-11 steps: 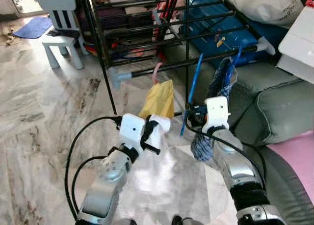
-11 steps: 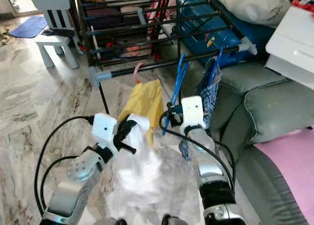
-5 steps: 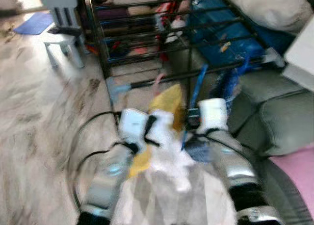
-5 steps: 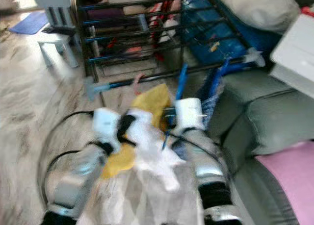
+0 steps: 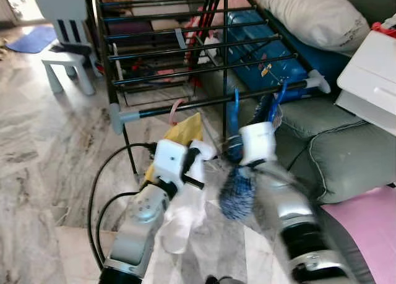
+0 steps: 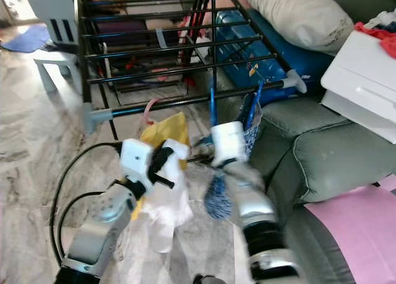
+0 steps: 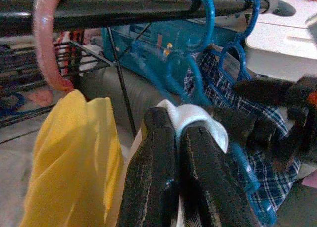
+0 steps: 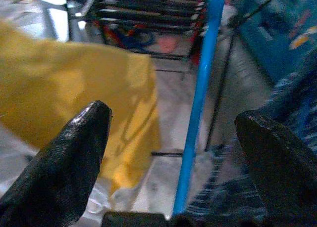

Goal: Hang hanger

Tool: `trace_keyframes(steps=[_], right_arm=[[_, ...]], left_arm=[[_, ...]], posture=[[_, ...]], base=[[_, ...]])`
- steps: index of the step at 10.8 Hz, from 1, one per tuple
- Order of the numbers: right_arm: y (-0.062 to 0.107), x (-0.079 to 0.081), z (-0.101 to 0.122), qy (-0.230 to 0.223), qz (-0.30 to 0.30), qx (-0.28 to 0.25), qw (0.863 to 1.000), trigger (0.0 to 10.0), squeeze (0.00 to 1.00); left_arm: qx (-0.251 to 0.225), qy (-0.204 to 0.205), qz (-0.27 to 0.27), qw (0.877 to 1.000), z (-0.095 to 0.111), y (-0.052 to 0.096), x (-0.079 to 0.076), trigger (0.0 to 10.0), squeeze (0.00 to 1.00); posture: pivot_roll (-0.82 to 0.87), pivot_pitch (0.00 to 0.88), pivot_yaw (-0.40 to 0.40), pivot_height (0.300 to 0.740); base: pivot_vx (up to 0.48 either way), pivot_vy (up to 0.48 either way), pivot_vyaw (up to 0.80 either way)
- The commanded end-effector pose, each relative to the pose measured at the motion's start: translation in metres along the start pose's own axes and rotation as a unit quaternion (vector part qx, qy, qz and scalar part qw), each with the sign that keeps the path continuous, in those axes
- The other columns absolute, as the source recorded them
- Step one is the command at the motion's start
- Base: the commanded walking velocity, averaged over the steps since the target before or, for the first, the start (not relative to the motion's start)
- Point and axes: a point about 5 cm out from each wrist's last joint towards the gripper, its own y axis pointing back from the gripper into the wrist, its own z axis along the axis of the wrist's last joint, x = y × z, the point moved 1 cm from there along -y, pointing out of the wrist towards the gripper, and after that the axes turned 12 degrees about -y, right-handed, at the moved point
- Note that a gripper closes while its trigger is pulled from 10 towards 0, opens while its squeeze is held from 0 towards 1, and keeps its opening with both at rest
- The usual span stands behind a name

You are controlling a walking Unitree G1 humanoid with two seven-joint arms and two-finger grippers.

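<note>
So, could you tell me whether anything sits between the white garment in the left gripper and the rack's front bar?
Nothing solid blocks it. The left gripper is shut on the white garment just below the front bar. A pink hook and blue hooks already hang there, with free bar between them.

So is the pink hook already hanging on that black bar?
Yes, in the left wrist view the pink hook curls over the black bar, with yellow cloth below it.

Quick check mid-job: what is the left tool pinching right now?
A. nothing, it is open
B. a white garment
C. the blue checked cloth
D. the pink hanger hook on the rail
B: the left tool has its black fingers closed together on a fold of the white garment, just below the black drying-rack rail.
</note>
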Motion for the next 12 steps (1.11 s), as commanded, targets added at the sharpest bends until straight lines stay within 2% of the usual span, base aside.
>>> trace_keyframes(steps=[1, 6, 7, 10, 11, 12], right_arm=[[0.001, -0.007, -0.002, -0.001, -0.008, 0.008, 1.000, 10.0, 0.00], [-0.002, -0.027, -0.005, 0.022, -0.045, 0.040, 0.998, 10.0, 0.00], [-0.002, -0.031, -0.006, 0.015, -0.048, 0.040, 0.998, 10.0, 0.00], [-0.012, -0.030, 0.001, 0.017, -0.045, 0.041, 0.998, 10.0, 0.00], [-0.016, -0.027, 0.005, 0.009, -0.037, 0.038, 0.999, 6.7, 0.00], [-0.019, -0.024, 0.007, -0.017, -0.024, 0.035, 0.999, 0.0, 0.00]], left_arm=[[-0.017, -0.006, -0.002, 1.000, 0.007, -0.002, -0.002, 10.0, 0.00], [-0.014, -0.009, -0.005, 1.000, 0.008, -0.004, -0.005, 10.0, 0.00], [-0.013, -0.009, -0.003, 1.000, 0.007, -0.003, -0.004, 10.0, 0.00], [-0.012, -0.010, -0.008, 1.000, 0.007, -0.004, -0.006, 10.0, 0.00], [-0.011, -0.010, -0.008, 1.000, 0.007, -0.004, -0.006, 10.0, 0.00], [-0.011, -0.011, -0.008, 1.000, 0.007, -0.004, -0.006, 10.0, 0.00]], posture=[[-0.03, 0.089, -0.043, 0.740], [-0.03, 0.088, -0.042, 0.740], [-0.03, 0.088, -0.043, 0.740], [-0.03, 0.089, -0.039, 0.740], [-0.03, 0.087, -0.037, 0.740], [-0.02, 0.088, -0.039, 0.740]], base=[[0.000, 0.000, 0.00], [0.000, 0.000, 0.00], [0.000, 0.000, 0.00], [0.000, 0.000, 0.00], [0.000, 0.000, 0.00], [0.000, 0.000, 0.00]])
